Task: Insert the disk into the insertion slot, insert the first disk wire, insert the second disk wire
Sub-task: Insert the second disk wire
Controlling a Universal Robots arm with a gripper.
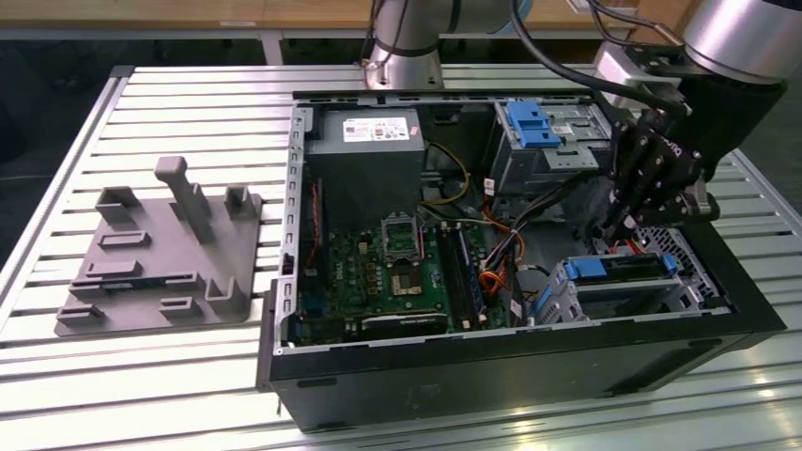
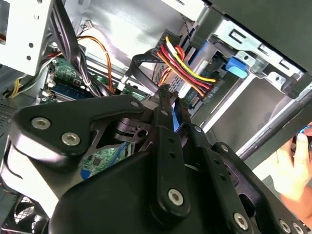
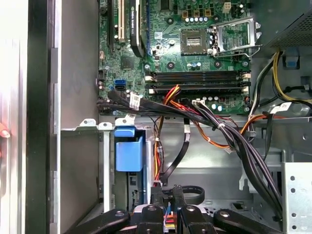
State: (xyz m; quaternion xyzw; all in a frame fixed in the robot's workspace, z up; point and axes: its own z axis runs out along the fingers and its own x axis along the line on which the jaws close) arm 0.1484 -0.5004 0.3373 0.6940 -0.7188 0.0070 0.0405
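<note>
Jaws [image 3: 168, 204] pinched on a wire connector, just beside the disk [image 3: 129, 151] seated in its insertion slot [image 3: 83, 165].

Bearing two things: a slatted metal table [image 1: 188, 103], ribbed with pale aluminium rails running across the exterior view. Lying toward the exterior view's left, a flat grey plastic holder [image 1: 157, 254] with several upright posts and blocks rising from its base. Sitting close beside it, toward the exterior view's right, an open black computer case [image 1: 501, 366], laid on its side with the inside facing up. Showing bare rails between the two, and in front of the case as well.
</note>
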